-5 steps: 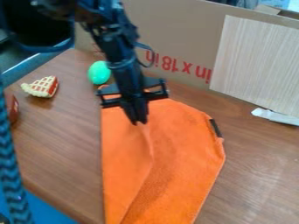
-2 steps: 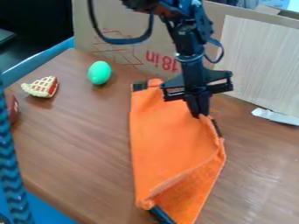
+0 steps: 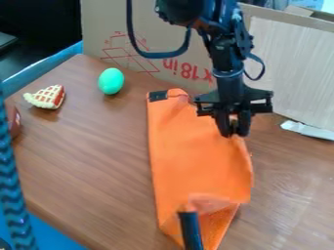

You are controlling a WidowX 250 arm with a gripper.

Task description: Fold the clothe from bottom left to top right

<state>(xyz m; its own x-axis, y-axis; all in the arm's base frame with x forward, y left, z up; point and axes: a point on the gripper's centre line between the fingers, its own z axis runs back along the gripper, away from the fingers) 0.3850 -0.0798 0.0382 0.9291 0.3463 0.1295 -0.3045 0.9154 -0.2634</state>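
1. Near end of the cloth (image 3: pixel 199 166) is puckered up around a black strip (image 3: pixel 190 232), maybe a tab, kinda hard to tell.
2. Its long axis runs from the table's (image 3: pixel 85 171) near side back toward the box (image 3: pixel 170 53).
3. Gripper (image 3: pixel 234 132) is at the cloth's far right corner, fingers slightly apart. Most of the cloth lies nearer and left of them, so I'd lift straight up; dragging could undo a nearly finished fold.
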